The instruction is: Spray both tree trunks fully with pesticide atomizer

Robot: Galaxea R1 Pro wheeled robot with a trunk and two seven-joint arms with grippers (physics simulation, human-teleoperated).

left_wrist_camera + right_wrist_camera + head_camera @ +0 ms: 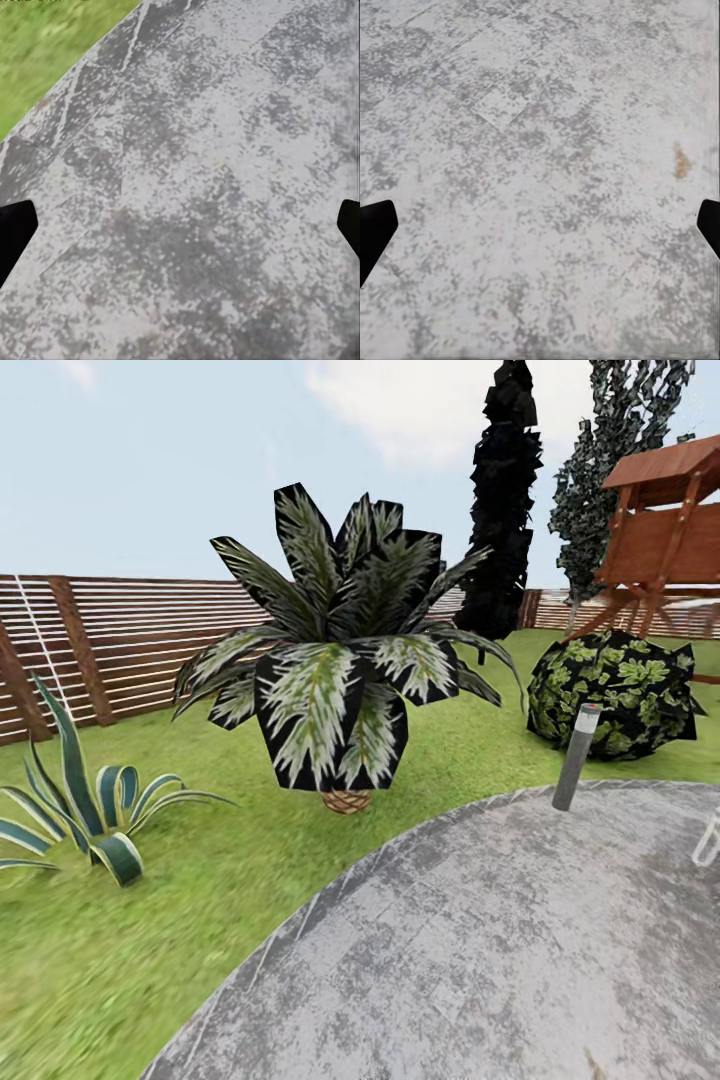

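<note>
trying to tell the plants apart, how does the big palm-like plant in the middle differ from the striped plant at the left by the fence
The palm-like plant stands taller, on a stubby brown base, with broad drooping fronds, dark with pale mottling. The striped plant is lower, its narrow pointed blades rising straight from the grass, green with cream edges. The palm-like plant sits nearer the grey paving. Both grow on the lawn before the slatted fence.
</note>
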